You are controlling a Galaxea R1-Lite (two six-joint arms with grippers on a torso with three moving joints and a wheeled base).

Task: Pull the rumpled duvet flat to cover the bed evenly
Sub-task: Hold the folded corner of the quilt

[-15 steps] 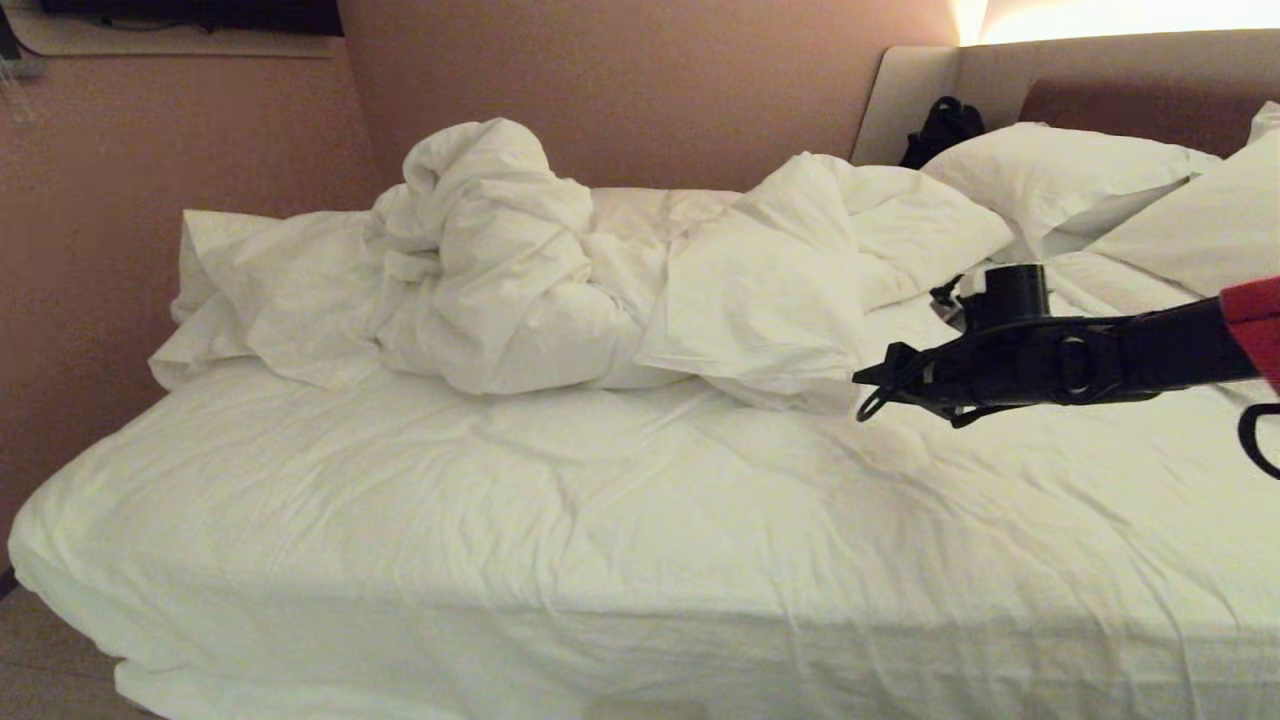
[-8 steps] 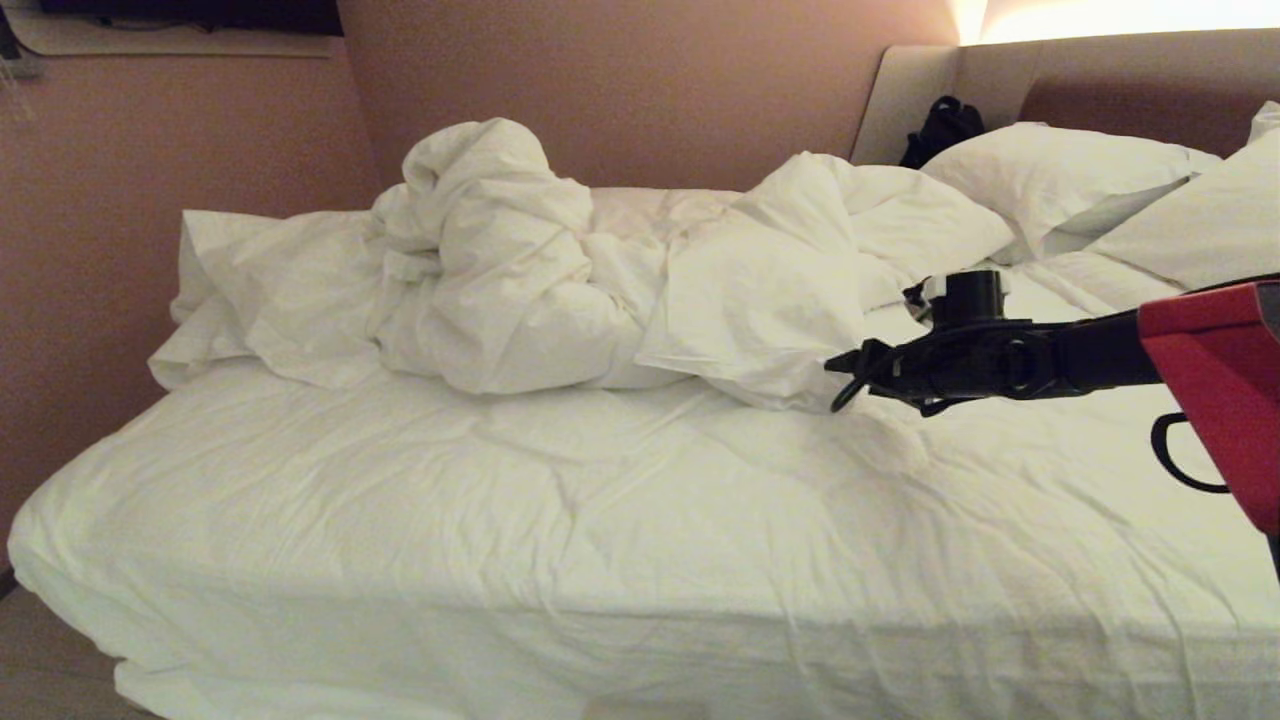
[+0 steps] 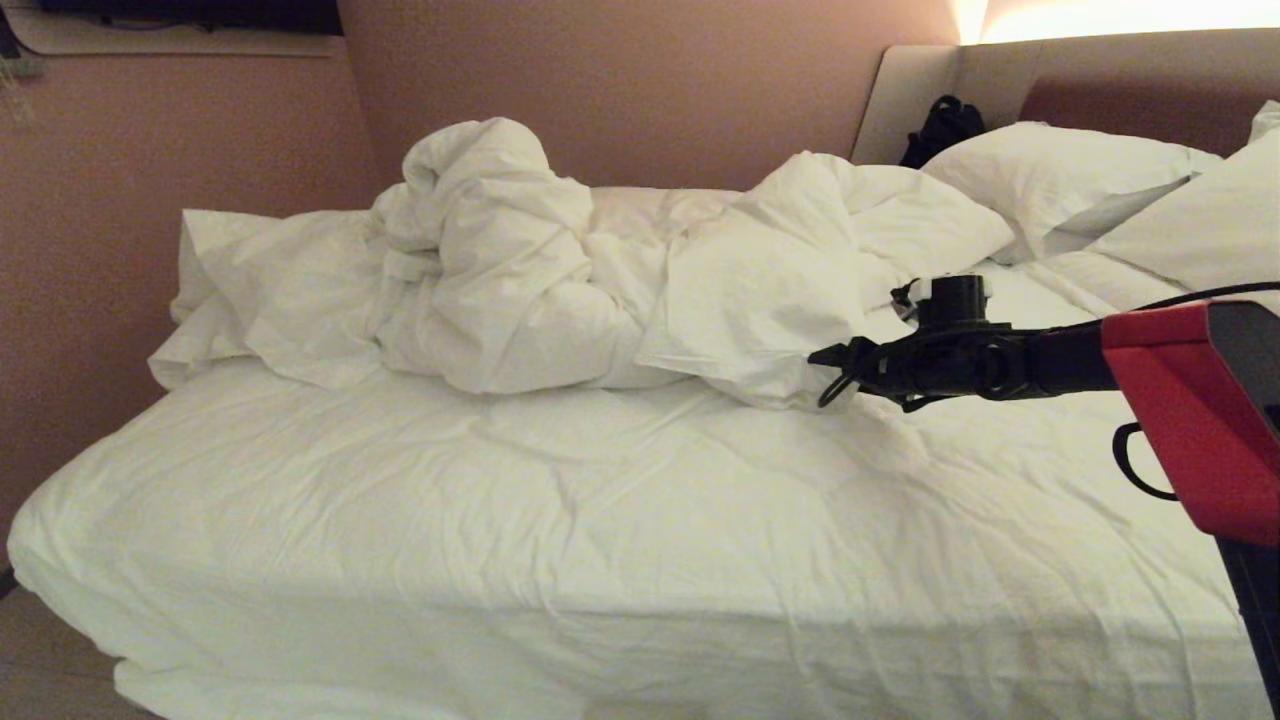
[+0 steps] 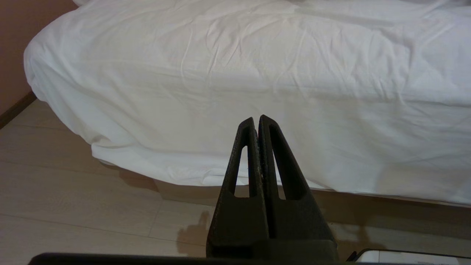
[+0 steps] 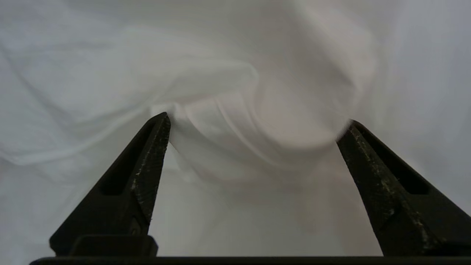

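Duvet (image 3: 560, 290) heaped along the far side of the bed (image 3: 560, 560), its near fold just ahead of the right gripper (image 3: 822, 375), between jaws spread wide. Reaching step, by the look of it; next calls for easing forward and pinching that fold. Left gripper (image 4: 257, 123) pressed together, parked low beside the bed.

Flat, unobstructed sheet over the near half of the bed (image 3: 560, 520). Blocked from 10 to 1 o'clock by the heaped duvet (image 3: 560, 270). Pillows (image 3: 1060, 175) and a black bag (image 3: 940, 128) crowding 2 o'clock. Bare floor (image 4: 73, 206) passable along the bed's near side.
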